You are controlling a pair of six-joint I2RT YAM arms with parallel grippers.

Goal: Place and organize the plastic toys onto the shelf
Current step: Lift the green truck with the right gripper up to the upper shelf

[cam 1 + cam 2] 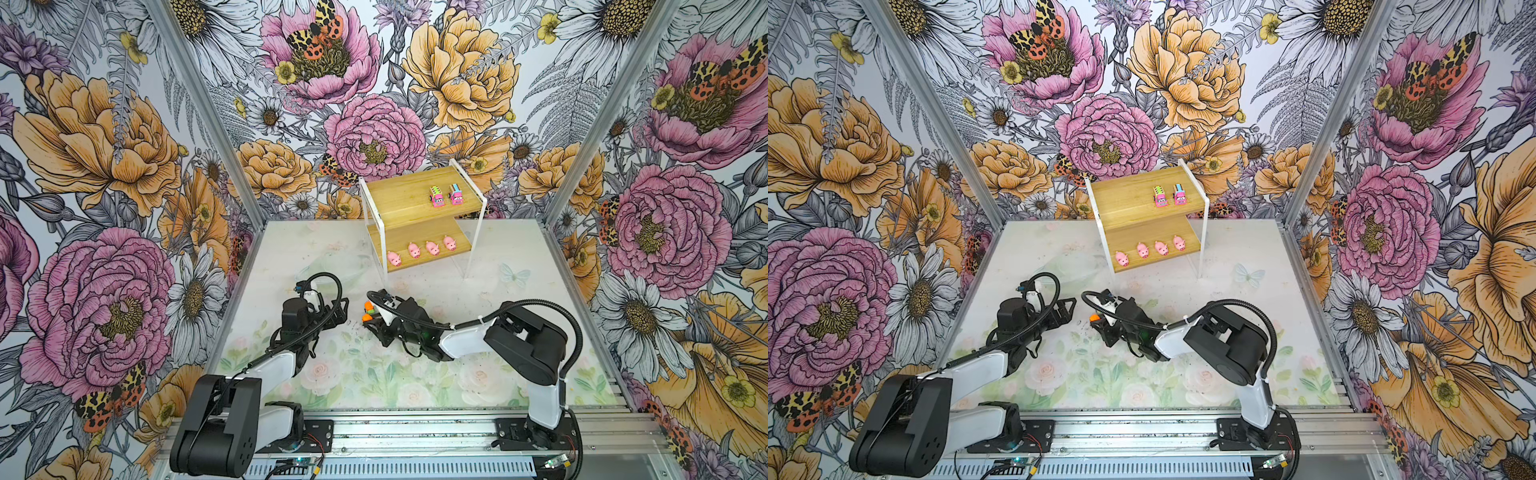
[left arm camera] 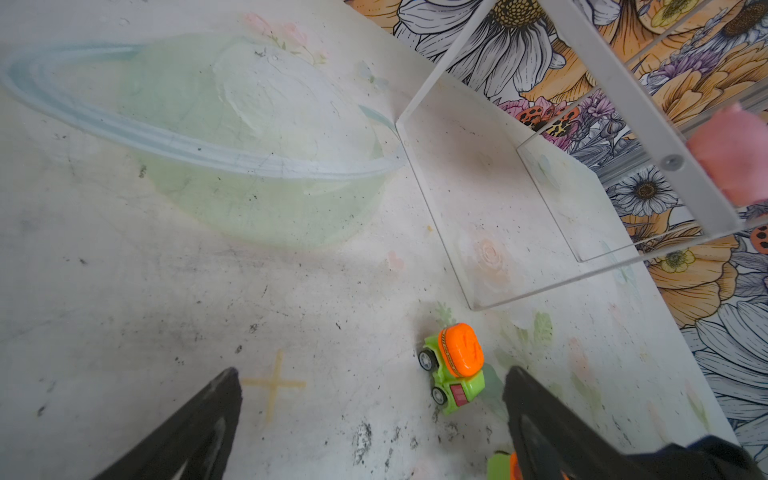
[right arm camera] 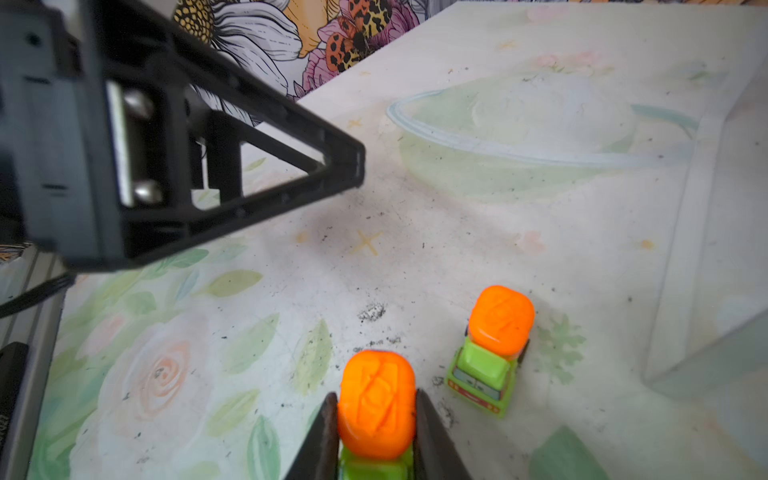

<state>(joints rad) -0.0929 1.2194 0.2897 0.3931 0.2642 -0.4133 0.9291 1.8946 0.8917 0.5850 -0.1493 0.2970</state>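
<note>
The shelf [image 1: 399,195] [image 1: 1125,199] stands at the back of the table. Two pink trucks [image 1: 436,196] [image 1: 456,194] sit on its upper board. Several pink pigs [image 1: 414,250] line the lower board. My right gripper [image 3: 374,399] [image 1: 368,322] is low over the mat and shut on an orange-and-green truck [image 3: 376,405] [image 1: 366,318]. A second orange-and-green truck [image 3: 494,345] [image 2: 455,365] [image 1: 368,306] stands free just beside it. My left gripper [image 2: 372,376] [image 1: 344,311] is open and empty, with the free truck lying near one of its fingers [image 2: 536,415].
A faintly green ringed planet is drawn on the mat left of the shelf's front legs. The shelf's white frame [image 2: 640,104] rises close behind the trucks. Both arms meet near the mat's middle.
</note>
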